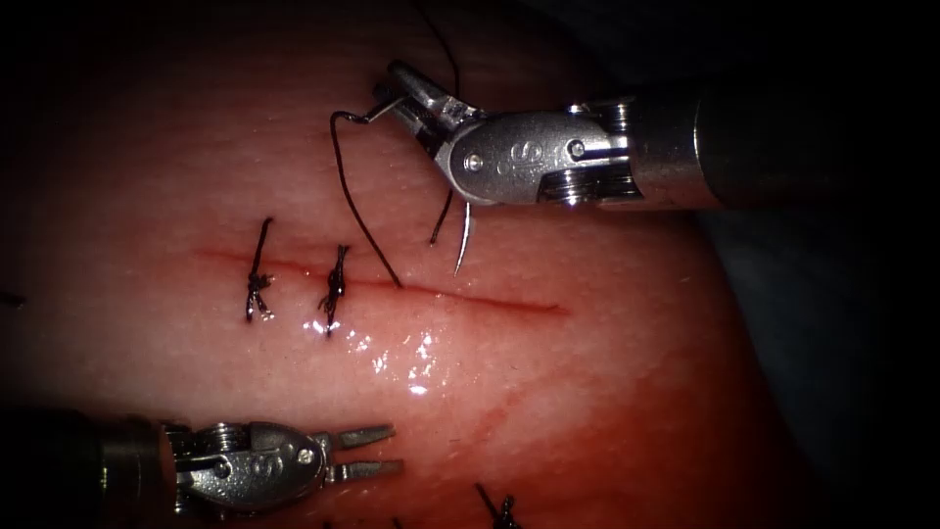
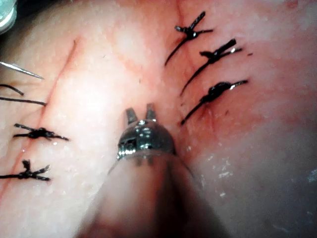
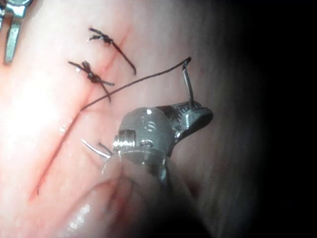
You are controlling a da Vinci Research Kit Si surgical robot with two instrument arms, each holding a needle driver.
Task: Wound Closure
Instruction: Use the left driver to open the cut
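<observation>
Two knotted stitches (image 1: pixel 294 286) sit across the left part of the cut (image 1: pixel 470 297) in the tissue (image 1: pixel 587 392). Above the cut, the right tool (image 1: pixel 416 98) has its fingers clamped on the needle (image 1: pixel 463 240) near its thread end, clear of the tissue, tip hanging down toward the cut. Thread (image 1: pixel 357 211) runs from the needle down to the cut. Below, the left tool (image 1: pixel 370 453) holds nothing, fingers apart.
</observation>
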